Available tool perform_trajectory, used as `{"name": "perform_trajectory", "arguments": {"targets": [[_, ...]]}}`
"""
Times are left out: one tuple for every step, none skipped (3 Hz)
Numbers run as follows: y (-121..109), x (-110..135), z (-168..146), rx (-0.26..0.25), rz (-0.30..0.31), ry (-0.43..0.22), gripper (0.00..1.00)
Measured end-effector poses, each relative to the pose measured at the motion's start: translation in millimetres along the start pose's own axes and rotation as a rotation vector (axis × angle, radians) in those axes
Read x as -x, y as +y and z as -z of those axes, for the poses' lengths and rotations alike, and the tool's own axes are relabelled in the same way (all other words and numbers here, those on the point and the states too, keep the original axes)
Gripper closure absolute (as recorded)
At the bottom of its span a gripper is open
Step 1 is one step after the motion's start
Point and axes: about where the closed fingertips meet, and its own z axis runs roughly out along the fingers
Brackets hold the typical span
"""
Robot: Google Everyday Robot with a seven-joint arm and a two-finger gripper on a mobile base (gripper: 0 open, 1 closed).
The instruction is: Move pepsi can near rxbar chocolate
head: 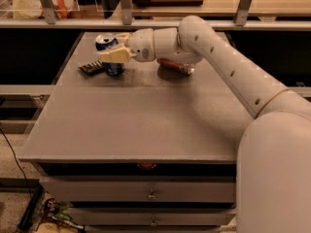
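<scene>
The pepsi can (110,68) is blue with a silver top and stands upright at the table's far left. My gripper (110,45) reaches in from the right, with one pale finger (115,56) across the can's front and the other behind its top, shut on it. The rxbar chocolate (91,68) is a dark flat bar lying just left of the can, close to it or touching its base. Whether the can rests on the table or hangs just above it, I cannot tell.
A red-orange soda can (176,65) lies on its side right of the gripper, partly under my arm. The grey table (146,125) has drawers below its front edge. A shelf with railing posts runs behind the table.
</scene>
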Motion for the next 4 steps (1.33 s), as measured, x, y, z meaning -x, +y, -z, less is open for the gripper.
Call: {"name": "perform_trajectory", "arguments": {"targets": [[-8.3,-8.2,-10.7,0.0,-0.024,-0.011,0.82],[-12.3,-10.9,-16.0,0.0,-0.034,-0.019,0.59],[-13.6,-12.1,-18.5,0.0,-0.041,-0.021,0.35],[-12.3,-11.6,-17.7,-0.001,-0.043,-0.019,0.14]]}}
